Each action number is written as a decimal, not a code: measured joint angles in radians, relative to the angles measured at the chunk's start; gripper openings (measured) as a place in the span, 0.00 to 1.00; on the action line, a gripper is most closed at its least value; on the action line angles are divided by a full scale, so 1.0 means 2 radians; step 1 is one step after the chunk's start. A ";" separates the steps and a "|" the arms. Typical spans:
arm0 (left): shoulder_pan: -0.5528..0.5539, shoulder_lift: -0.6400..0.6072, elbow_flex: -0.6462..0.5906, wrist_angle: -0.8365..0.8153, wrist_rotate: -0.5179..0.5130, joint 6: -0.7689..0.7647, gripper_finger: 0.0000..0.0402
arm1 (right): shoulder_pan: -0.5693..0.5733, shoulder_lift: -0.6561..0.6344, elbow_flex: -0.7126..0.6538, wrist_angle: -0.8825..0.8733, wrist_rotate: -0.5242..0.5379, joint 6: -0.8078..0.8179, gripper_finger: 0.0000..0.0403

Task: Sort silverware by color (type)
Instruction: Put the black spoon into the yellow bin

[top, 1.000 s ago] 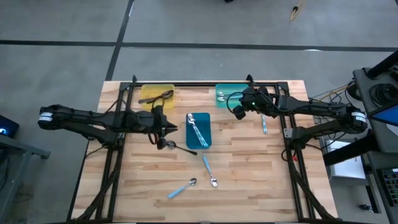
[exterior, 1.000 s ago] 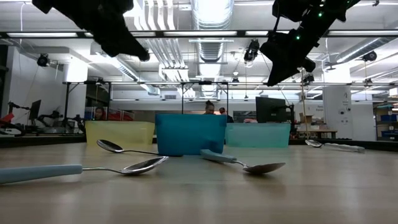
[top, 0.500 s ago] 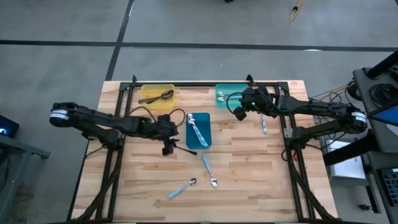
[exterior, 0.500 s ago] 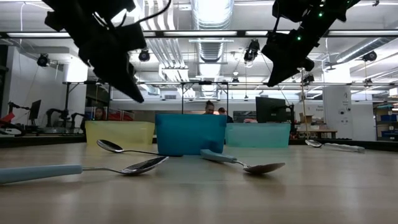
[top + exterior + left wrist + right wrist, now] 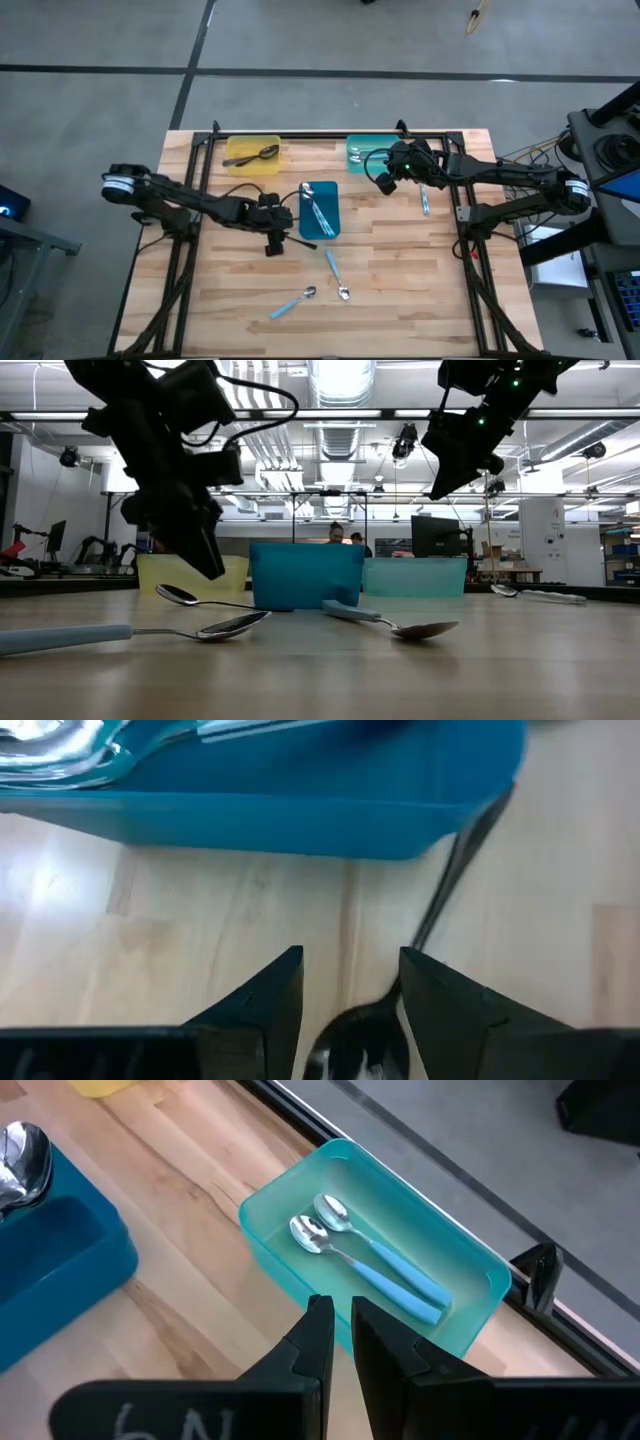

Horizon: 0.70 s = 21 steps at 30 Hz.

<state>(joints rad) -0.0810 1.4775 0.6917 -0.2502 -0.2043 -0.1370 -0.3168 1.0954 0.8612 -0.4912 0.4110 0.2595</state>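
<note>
A dark spoon (image 5: 447,885) lies flat on the wooden table (image 5: 400,280) beside the near left corner of the blue tray (image 5: 332,222). Its bowl (image 5: 362,1038) points toward the table's left. My left gripper (image 5: 350,1005) is open and slants down low over that bowl, one finger on either side; whether it touches the bowl cannot be told. In the low view the left gripper (image 5: 208,558) hangs just above the spoon (image 5: 178,595). My right gripper (image 5: 341,1335) is shut, holds nothing, and hovers high beside the teal tray (image 5: 470,1295).
The yellow tray (image 5: 240,160) holds a dark spoon. The teal tray holds two blue-handled spoons (image 5: 375,1265), and the blue tray holds shiny ones. Blue-handled spoons lie loose at the near middle (image 5: 335,272), near left (image 5: 290,304) and far right (image 5: 425,201).
My left gripper has come down from high above the table toward the dark spoon and a little toward the blue tray. It has tipped to point more steeply downward and has opened. The spoon has not moved.
</note>
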 joint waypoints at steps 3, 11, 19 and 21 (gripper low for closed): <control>-0.001 0.014 0.000 0.017 0.013 0.000 0.36 | 0.000 0.000 0.000 0.001 0.000 0.001 0.08; -0.013 0.042 0.000 0.029 0.032 -0.001 0.36 | 0.000 0.000 -0.001 0.001 0.000 0.006 0.08; -0.033 0.072 0.001 0.035 0.027 -0.014 0.36 | 0.000 0.000 -0.001 0.001 0.000 0.006 0.08; -0.035 0.075 0.001 0.035 0.026 -0.019 0.36 | 0.000 0.000 -0.001 0.001 0.000 0.008 0.08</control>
<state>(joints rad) -0.1513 1.6283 0.6941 -0.1799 -0.1515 -0.1745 -0.3167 1.0954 0.8597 -0.4890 0.4107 0.2755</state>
